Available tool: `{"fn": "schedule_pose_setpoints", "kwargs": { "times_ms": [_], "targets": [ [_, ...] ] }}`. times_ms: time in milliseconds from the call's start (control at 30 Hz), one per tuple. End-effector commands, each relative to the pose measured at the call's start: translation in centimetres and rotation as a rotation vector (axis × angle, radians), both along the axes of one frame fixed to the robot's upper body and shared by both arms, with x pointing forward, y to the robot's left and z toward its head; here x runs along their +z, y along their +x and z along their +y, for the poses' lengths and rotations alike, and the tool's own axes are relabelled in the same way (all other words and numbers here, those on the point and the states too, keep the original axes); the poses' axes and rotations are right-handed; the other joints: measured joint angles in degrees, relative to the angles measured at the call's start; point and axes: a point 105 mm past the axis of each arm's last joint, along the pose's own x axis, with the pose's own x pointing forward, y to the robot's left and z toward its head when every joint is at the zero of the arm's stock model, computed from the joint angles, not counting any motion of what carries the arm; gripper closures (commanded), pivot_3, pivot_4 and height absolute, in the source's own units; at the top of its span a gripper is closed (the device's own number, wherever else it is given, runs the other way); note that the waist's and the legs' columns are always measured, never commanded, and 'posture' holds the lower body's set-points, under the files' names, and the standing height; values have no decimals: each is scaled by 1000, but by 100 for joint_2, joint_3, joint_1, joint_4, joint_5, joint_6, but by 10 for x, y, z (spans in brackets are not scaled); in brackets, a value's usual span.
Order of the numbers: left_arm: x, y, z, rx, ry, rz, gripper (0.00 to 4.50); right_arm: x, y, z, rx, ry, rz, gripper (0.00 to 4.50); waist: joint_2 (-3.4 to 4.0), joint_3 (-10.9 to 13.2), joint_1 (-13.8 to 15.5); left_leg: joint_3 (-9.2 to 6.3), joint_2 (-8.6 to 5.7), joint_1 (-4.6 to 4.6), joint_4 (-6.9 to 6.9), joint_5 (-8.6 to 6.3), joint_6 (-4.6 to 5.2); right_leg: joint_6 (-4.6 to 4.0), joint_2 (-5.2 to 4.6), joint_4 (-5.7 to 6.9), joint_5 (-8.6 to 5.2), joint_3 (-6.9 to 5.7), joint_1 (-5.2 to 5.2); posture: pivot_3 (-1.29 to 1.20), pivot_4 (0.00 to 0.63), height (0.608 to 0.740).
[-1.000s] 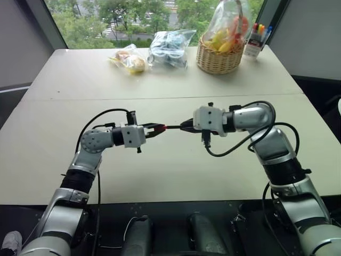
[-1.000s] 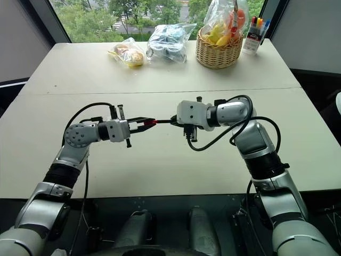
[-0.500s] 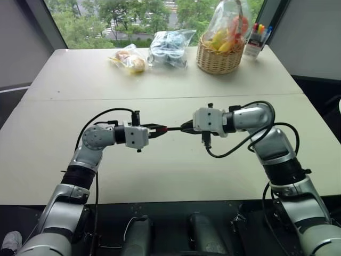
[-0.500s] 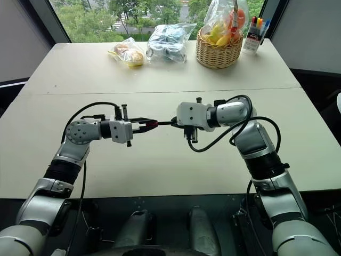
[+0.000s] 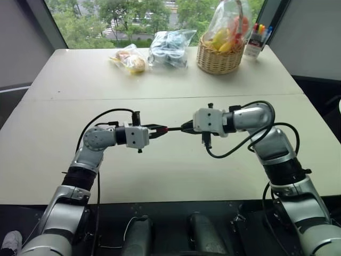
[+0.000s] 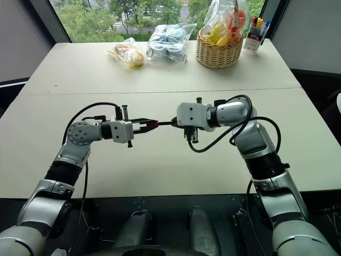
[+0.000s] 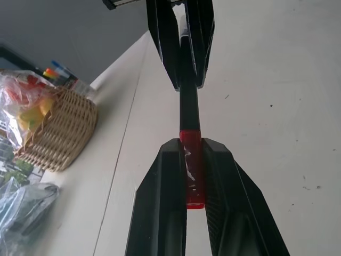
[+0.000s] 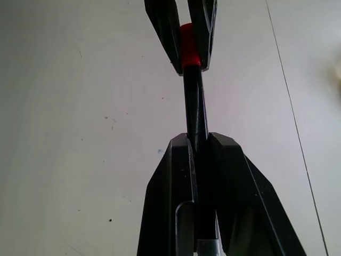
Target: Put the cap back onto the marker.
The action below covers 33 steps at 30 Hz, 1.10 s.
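Both arms meet above the middle of the table (image 5: 160, 176). My left gripper (image 5: 160, 128) is shut on the small red cap (image 7: 192, 170), which shows between its black fingers (image 7: 165, 176). My right gripper (image 5: 184, 127) is shut on the thin black marker (image 8: 193, 101). The barrel runs straight from the right gripper (image 8: 198, 137) to the left one. The cap (image 8: 187, 45) meets the barrel's end in line, with no gap visible between them. Cap and marker are held in the air, off the table.
At the table's far edge stand a wicker basket of wrapped fruit (image 5: 219, 56), a cup of coloured pens (image 5: 254, 40), a clear bag of bluish items (image 5: 169, 47) and a small bag of food (image 5: 128, 58). A seam crosses the table behind the grippers.
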Motion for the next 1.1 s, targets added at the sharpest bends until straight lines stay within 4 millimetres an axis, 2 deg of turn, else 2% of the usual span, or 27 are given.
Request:
{"fn": "schedule_pose_setpoints", "kwargs": {
  "times_ms": [33,67,133,300,333,467,667,800,1000,1100],
  "targets": [
    [18,-14,-32,-105,-72,-51,4500,20,-19,36,189,50,-96,4435,0,0,0,0,0,0,0,0,0,0,0,0,0,0,0,0,150,740],
    [17,-14,-30,-91,-66,-44,3515,20,-17,34,179,46,-99,4500,0,0,-5,0,0,0,0,0,0,0,0,0,0,0,0,0,150,740],
    [15,-15,-24,-71,-56,-34,2768,20,-13,29,164,40,-104,4500,-2,1,-6,0,0,1,0,0,0,0,-1,0,0,1,1,0,150,740],
    [11,-18,-7,-6,-40,-27,329,22,-4,19,128,32,-114,4500,-2,2,-17,-1,1,3,0,0,0,0,0,1,0,1,1,0,150,740],
    [10,-19,-3,9,-37,-27,65,22,-2,17,118,31,-115,4500,-2,2,-16,-1,1,3,-1,0,0,0,0,1,0,1,1,0,150,740],
    [14,-21,11,79,-50,-22,65,22,6,3,68,25,-120,4500,-2,2,-8,-2,2,2,-1,0,0,-1,-1,0,0,1,1,0,150,740],
    [16,-20,23,168,-90,12,65,23,17,-14,-20,36,-123,4500,-2,2,4,0,1,2,0,0,0,-1,-5,-1,0,0,2,0,150,740],
    [29,-6,33,301,-234,99,65,19,22,-45,-217,101,-64,4500,-3,2,27,-3,1,-1,0,0,0,-1,-5,-1,0,-1,3,0,150,740],
    [25,0,30,363,-324,247,65,11,20,-89,-517,153,-33,4500,-4,3,8,-4,-1,0,-1,0,0,0,-7,-4,0,-3,5,0,150,740],
    [20,4,24,359,-346,326,65,9,20,-119,-762,240,-9,4500,-4,3,1,-3,0,3,0,0,0,0,-4,0,0,-1,4,0,150,740]
  ]
}}
